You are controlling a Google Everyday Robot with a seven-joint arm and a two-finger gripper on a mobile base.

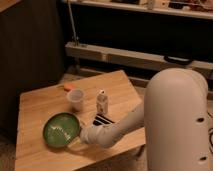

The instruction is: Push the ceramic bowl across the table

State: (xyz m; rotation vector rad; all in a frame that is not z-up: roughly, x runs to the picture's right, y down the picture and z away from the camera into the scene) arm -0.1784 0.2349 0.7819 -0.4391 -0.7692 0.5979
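The ceramic bowl (pixel 61 130), wide, shallow and glossy green, sits on the front left part of the light-wood table (pixel 35 105). My white arm reaches in from the right, low over the table. The gripper (pixel 83 136) is at the bowl's right rim, touching it or very nearly so. Its tip is partly hidden by the wrist.
A small translucent cup (pixel 75 99) stands just behind the bowl. A small white bottle (pixel 102 103) stands to its right, with a dark striped packet (pixel 102 120) in front of it beside my arm. An orange item (pixel 68 87) lies near the far edge. A dark shelf unit stands behind.
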